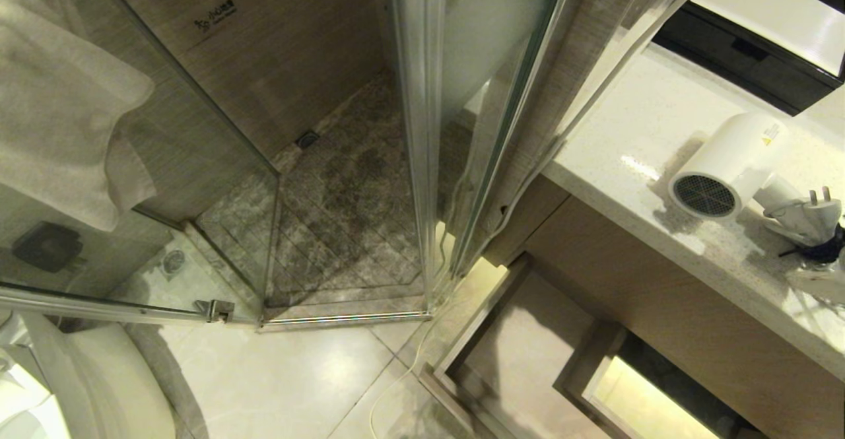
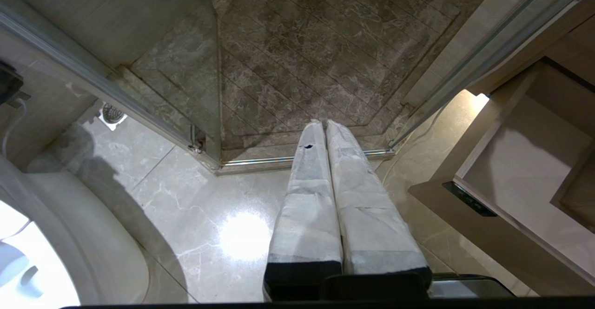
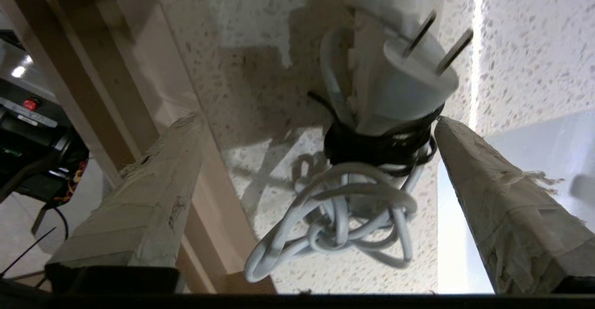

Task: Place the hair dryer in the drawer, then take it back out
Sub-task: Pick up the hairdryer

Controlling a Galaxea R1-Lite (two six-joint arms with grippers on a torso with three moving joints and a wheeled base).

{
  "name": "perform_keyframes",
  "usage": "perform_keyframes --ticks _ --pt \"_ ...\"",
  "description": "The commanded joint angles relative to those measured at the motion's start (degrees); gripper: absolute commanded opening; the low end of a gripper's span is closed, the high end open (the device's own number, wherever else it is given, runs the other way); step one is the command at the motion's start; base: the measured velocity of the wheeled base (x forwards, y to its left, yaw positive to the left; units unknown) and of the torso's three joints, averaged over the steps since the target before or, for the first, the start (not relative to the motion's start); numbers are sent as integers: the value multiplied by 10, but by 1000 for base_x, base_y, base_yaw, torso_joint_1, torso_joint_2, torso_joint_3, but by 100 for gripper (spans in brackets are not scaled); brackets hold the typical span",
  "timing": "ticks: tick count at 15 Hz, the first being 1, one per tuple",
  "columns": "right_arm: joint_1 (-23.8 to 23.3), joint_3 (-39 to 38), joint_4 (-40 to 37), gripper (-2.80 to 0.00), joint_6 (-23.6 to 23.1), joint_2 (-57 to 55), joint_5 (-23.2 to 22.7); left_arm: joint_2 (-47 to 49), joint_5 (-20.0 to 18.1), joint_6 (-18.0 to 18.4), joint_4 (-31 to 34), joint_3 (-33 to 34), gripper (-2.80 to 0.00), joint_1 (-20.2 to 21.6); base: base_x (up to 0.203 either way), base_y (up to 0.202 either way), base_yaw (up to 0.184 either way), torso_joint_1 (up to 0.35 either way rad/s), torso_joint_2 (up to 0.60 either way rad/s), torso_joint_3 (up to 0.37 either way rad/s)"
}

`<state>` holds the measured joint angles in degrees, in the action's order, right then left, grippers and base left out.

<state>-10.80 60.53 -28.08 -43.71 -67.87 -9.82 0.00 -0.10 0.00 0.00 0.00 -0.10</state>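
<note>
Right gripper (image 3: 316, 118) jaws spread around the hair dryer (image 1: 726, 165) plug (image 3: 399, 81)

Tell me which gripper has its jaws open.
The right gripper: its jaws stand wide apart on either side of the hair dryer's bundled cord and plug on the countertop. The left gripper is shut, above the floor.

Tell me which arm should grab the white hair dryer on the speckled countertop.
Right. The right gripper is open, straddling the white hair dryer's bundled cord. The left gripper hangs shut over the floor, away from the countertop.
</note>
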Motion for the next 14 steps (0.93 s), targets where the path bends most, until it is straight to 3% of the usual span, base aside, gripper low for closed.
perform_keyframes --ticks 1,4,14 --pt "0 8 8 0 -19 -17 -3 0 0 0 0 1 -280 0 0 0 0 0 0 0" --pt "-2 24 11 0 -42 -37 -4 0 0 0 0 1 -280 0 0 0 0 0 0 0" --pt "-9 72 41 0 -41 -115 -2 0 0 0 0 1 -280 0 0 0 0 0 0 0"
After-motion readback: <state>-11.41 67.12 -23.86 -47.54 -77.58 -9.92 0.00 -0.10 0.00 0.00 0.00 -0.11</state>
